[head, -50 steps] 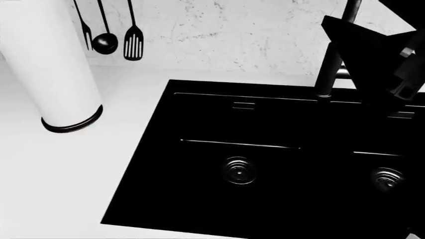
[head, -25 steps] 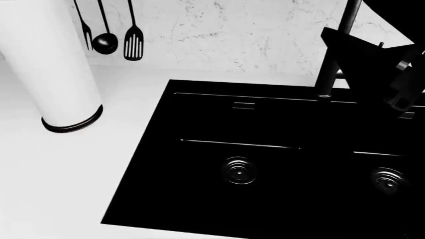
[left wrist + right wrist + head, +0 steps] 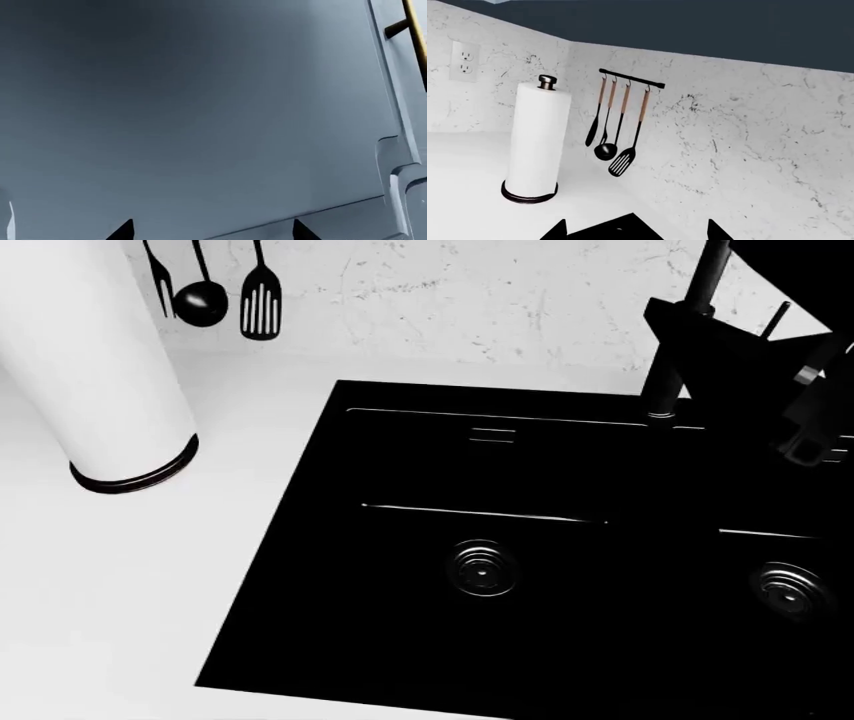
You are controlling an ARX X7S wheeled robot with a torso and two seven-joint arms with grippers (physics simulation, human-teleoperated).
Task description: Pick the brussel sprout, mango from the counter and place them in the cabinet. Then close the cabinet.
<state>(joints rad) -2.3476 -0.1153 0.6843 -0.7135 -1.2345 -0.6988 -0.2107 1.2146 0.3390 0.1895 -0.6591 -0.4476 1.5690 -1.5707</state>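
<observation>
Brussel sprout, mango: neither visible. Head view tilted slightly since 0.5 s ago; sink (image 3: 534, 550) fills counter (image 3: 120, 600), paper towel roll (image 3: 94, 370) at 10 o'clock. Left hand (image 3: 210, 231), right hand (image 3: 637, 231) released, empty. Still searching.

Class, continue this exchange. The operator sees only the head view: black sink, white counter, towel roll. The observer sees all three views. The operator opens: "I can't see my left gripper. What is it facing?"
Observer: A flat blue-grey cabinet door, with a brass handle beside it.
Operator: Is it holding anything?
Observer: No. The left gripper has its fingers apart with nothing between them.
Operator: Does the right wrist view show the sprout or mango?
Observer: Neither. It shows a wall outlet beyond the towel roll.
</observation>
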